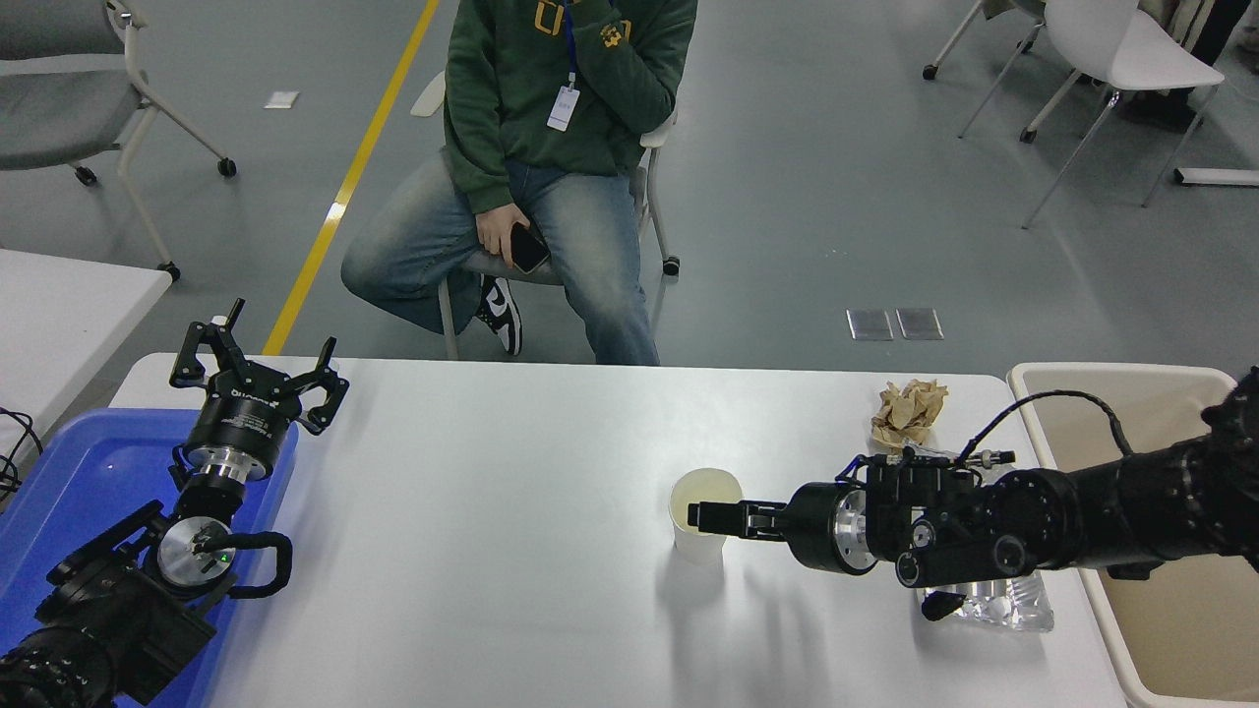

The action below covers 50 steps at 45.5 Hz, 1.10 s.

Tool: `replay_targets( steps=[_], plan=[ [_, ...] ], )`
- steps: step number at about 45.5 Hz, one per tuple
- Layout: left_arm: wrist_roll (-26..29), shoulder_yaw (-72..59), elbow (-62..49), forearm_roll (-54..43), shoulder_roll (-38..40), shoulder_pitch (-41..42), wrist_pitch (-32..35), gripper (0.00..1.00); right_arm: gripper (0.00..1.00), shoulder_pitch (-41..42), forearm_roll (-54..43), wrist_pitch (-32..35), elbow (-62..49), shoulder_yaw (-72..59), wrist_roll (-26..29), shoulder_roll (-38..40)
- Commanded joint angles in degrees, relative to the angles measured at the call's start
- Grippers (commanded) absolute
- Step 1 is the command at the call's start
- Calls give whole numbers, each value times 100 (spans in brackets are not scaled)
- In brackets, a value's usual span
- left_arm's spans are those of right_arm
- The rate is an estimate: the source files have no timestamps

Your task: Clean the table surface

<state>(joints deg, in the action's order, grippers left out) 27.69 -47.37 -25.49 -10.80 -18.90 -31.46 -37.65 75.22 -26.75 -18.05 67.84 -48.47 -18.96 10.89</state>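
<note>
The white table surface (pixel 511 511) fills the lower half of the head view. A white paper cup (pixel 700 539) stands upright on it, right of the middle. My right gripper (pixel 706 516) comes in from the right, tilted down, and its tip lies over the cup's mouth. It is not gripping the cup. A crumpled brown paper ball (pixel 907 411) lies near the far right edge. A clear plastic piece (pixel 998 602) lies under my right arm. My left gripper (pixel 258 372) is open and parked over the blue tray at the left.
A blue plastic tray (pixel 69 472) sits at the table's left end. A beige bin (pixel 1170 610) stands off the right end. A person in a green top sits on a chair (pixel 551 177) beyond the far edge. A smaller white table (pixel 59 315) is at the left.
</note>
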Motion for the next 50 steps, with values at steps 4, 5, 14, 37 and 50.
replay_targets(
  steps=[4,5,14,37,50],
  plan=[
    [0,0,0,-1,0,0,4,100,100,-69,301,134,-333,-127,68,-237],
    [0,0,0,-1,0,0,4,100,100,-69,389,178,-359,-127,77,-237],
    [0,0,0,-1,0,0,4,100,100,-69,856,416,-421,-110,86,-245],
    [0,0,0,-1,0,0,-5,100,0,19,477,758,-570,-364,86,-430],
    [0,0,0,-1,0,0,4,100,0,142,952,926,-597,-365,77,-377]
  ],
)
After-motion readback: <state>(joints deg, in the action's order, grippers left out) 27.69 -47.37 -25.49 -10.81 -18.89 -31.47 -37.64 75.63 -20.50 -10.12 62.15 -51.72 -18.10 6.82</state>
